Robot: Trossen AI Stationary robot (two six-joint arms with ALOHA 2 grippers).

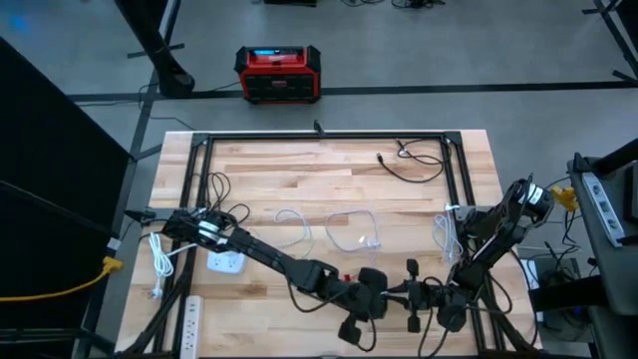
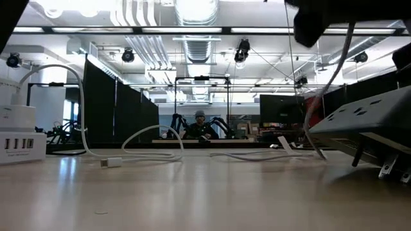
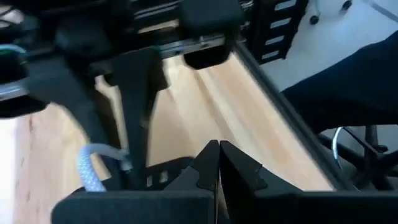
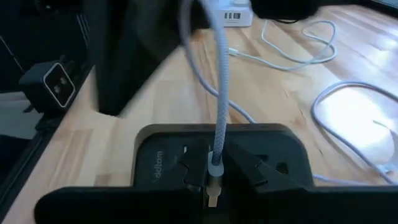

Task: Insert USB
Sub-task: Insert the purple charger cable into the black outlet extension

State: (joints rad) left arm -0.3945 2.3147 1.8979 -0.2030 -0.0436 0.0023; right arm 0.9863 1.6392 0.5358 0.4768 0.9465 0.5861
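A: Where's the USB plug (image 4: 213, 186)?
B: Pinched in the right tool (image 4: 214, 177), at the near edge of the bench (image 1: 329, 170). Its metal tip pokes out below the closed fingers, and its braided grey cable (image 4: 219, 93) rises straight up from them.
A: And under it?
B: A dark, rounded-corner power block (image 4: 155, 165) lying flat on the pale wood planks, directly behind the plug.
A: The left tool (image 3: 217, 165)?
B: Closed on nothing I can see, its two dark fingers pressed together, just beside the right tool at the bench's front edge.
A: Anything else on the bench?
B: Loops of smooth white cable (image 1: 354, 231) in the middle, and a white charger (image 1: 225, 262) towards the left.
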